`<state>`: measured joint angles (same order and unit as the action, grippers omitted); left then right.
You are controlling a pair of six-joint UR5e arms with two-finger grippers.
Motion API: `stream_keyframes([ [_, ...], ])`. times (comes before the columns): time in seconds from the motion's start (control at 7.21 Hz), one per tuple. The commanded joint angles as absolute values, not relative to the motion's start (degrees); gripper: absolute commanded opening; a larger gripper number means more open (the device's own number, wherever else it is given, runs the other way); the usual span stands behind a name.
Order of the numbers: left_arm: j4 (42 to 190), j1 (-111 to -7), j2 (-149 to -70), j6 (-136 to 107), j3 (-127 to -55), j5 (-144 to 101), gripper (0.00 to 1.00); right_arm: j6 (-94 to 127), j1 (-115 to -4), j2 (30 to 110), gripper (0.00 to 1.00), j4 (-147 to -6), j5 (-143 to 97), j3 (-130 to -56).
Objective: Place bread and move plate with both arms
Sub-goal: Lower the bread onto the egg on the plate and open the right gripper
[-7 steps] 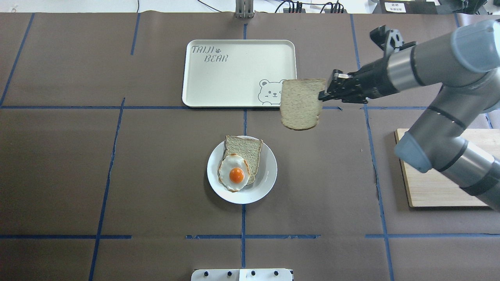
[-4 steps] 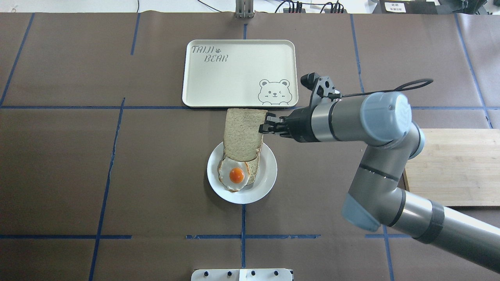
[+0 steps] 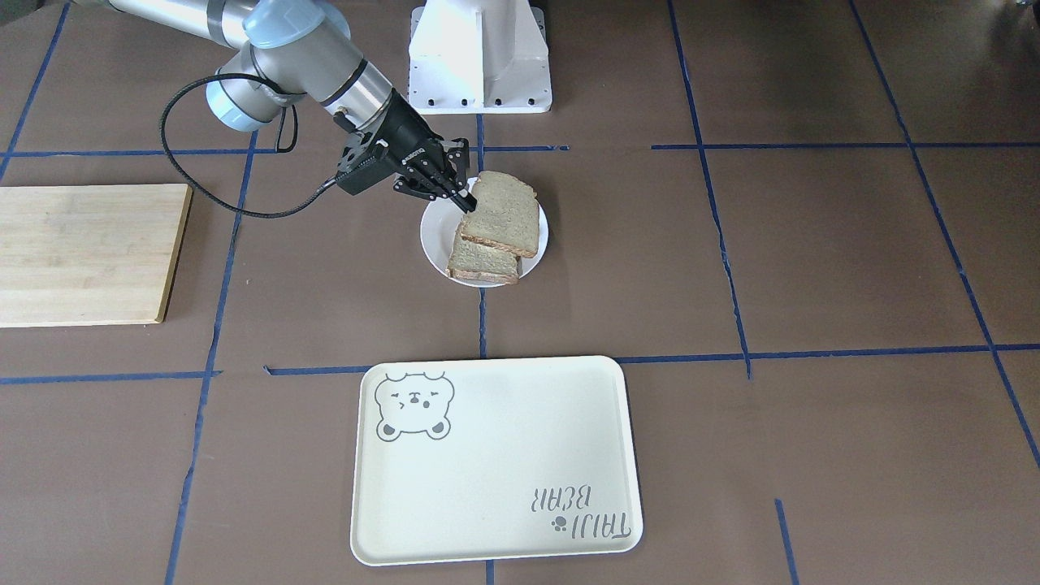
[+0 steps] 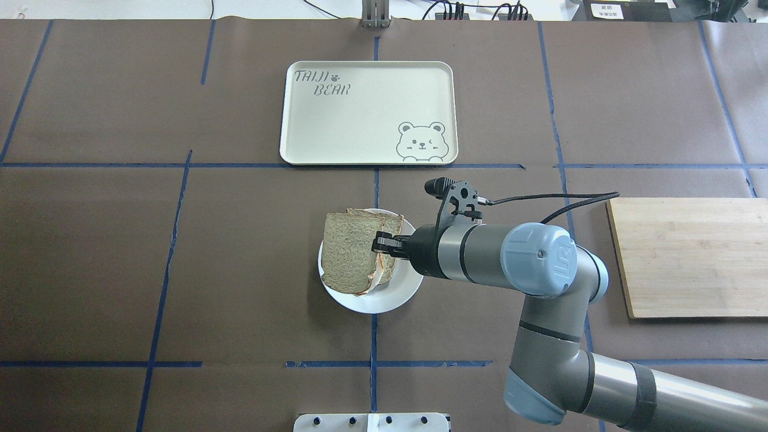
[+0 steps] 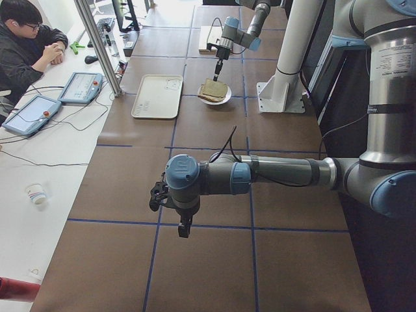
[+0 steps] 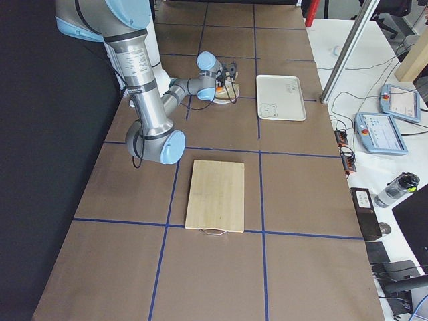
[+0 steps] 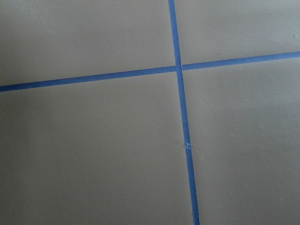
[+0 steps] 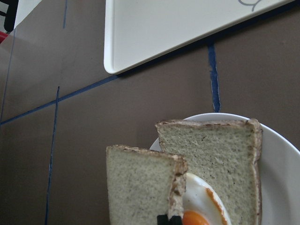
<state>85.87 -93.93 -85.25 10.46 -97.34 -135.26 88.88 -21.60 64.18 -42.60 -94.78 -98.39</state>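
Left black two-finger gripper (image 5: 184, 229): we can't tell if it's spread or closed; it hangs over the brown table cover (image 7: 93, 140). Right gripper (image 4: 379, 243) pinches the tan coarse bread slice (image 4: 347, 255) by its side crust, tilted over the small round white plate (image 4: 390, 303). We read its long axis as near-far, domed end toward the robot, flat end toward the cream rectangular bear tray (image 4: 366, 108). A fried egg (image 8: 206, 213) and a second slice (image 8: 220, 150) lie beneath.

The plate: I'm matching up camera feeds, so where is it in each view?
Front-facing: plate upper centre, below the robot base.
Overhead: plate just below the middle.
Exterior left: plate far off, top centre.
Exterior right: plate far off, top centre.
Left wrist: not in it.
Right wrist: plate bottom right.
Shared landmark, except left wrist: the cream tray.
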Motion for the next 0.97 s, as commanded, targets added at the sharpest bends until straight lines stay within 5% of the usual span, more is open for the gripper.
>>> stream_keyframes([
  [0.0,85.87,-93.87,-85.25,10.46,-97.21,-135.26,1.00,88.77,-21.27,64.42,0.00,-42.63,-94.48,-96.25],
  [0.28,85.87,-93.87,-85.25,10.46,-97.21,-135.26,1.00,88.68,-21.79,65.21,0.01,-42.63,-94.66,-95.89],
  [0.42,85.87,-93.87,-85.25,10.46,-97.29,-135.26,1.00,89.12,-21.80,65.48,0.21,-42.80,-94.48,-95.89],
  [0.55,85.96,-93.87,-85.25,10.46,-97.38,-135.26,1.00,89.30,-22.32,65.57,0.96,-43.41,-94.57,-95.89],
  [0.83,86.04,-93.61,-85.43,10.46,-97.73,-135.35,1.00,89.38,-23.81,65.39,1.00,-43.50,-94.83,-96.59],
])
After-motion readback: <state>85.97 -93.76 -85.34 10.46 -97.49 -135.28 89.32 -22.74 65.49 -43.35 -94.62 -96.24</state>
